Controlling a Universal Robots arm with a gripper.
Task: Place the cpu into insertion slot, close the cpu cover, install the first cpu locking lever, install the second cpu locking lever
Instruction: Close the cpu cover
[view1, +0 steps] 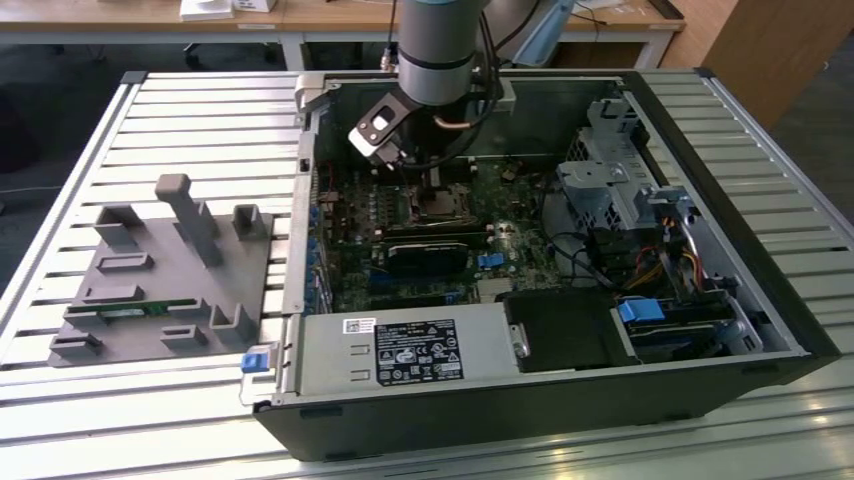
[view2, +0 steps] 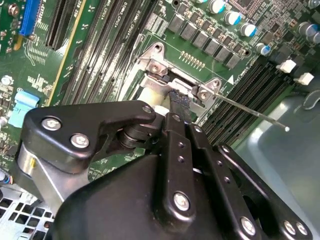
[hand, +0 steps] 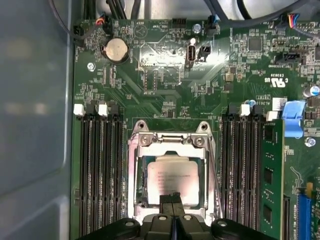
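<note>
My claw (view2: 178, 101) has its two black fingers pressed together, the tips resting on the silver cpu cover (view2: 154, 83) on the green circuit board (view2: 176, 47). Just past my tips sits a metal bracket (view2: 156, 67) with screws at its corners. A thin locking lever (view2: 255, 114) runs out from that bracket across one bank of long black slots (view2: 250, 92), its end over a grey metal wall (view2: 285, 170). A second bank of slots (view2: 100, 45) lies on the cover's other side, with a blue clip (view2: 24, 102) beyond it.
</note>
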